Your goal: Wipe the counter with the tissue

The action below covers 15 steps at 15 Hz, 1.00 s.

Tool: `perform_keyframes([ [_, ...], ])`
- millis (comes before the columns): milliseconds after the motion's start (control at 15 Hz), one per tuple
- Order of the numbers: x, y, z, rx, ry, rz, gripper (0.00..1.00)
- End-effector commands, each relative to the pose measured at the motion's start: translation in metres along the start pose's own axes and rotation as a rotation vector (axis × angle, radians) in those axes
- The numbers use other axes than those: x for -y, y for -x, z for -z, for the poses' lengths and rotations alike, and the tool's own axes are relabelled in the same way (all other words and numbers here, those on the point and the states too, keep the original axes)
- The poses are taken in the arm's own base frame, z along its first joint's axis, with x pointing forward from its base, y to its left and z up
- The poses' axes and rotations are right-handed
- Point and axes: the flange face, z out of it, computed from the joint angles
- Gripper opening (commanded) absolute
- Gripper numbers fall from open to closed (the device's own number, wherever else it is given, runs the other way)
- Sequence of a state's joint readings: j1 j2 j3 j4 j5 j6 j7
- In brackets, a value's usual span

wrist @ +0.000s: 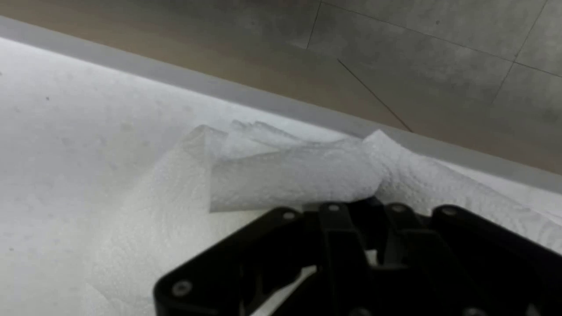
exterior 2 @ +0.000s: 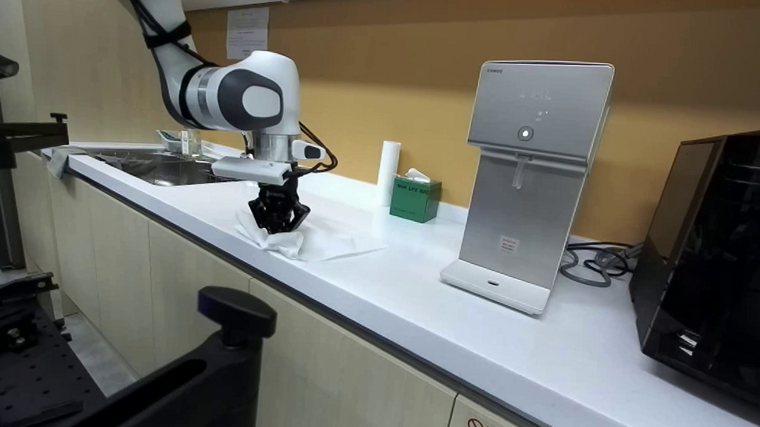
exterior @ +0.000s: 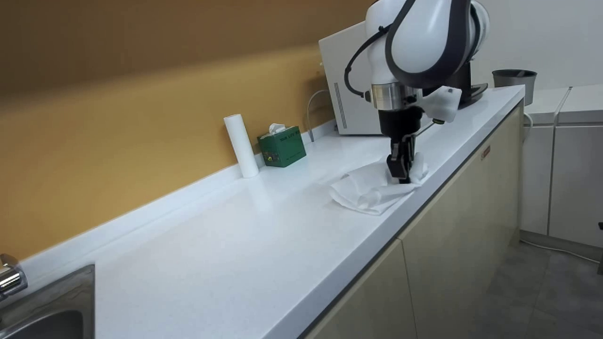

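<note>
The white counter (exterior: 202, 254) runs the length of both exterior views, and it also shows in the wrist view (wrist: 52, 166). The crumpled white tissue (exterior: 362, 188) lies spread on the counter near the front edge, and it also shows in an exterior view (exterior 2: 338, 243). My gripper (exterior: 403, 176) points down onto the tissue, low at the counter surface. In the wrist view its black fingers (wrist: 358, 208) are close together, and a fold of the tissue (wrist: 290, 180) is bunched at the tips. The gripper appears shut on the tissue; the fingertips are partly hidden by the fold.
A white cylinder (exterior: 241, 146) and a green box (exterior: 282, 147) stand at the backsplash. A grey water dispenser (exterior 2: 526, 193) and a black appliance (exterior 2: 719, 269) stand farther along. A sink (exterior: 56, 306) is set into the counter at the opposite end.
</note>
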<state>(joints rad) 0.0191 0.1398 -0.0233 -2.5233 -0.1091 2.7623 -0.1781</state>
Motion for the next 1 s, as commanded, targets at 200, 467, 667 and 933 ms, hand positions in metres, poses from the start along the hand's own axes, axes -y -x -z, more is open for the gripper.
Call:
perform_keyframes([
  [200, -0.088, 0.025, -0.024, 0.015, 0.213, -0.171, 0.02],
  [467, -0.141, 0.041, -0.026, 0.027, 0.306, -0.308, 0.02],
  [667, -0.14, 0.038, -0.038, 0.037, 0.306, -0.33, 0.02],
  [933, -0.103, 0.027, -0.05, 0.054, 0.246, -0.265, 0.02],
])
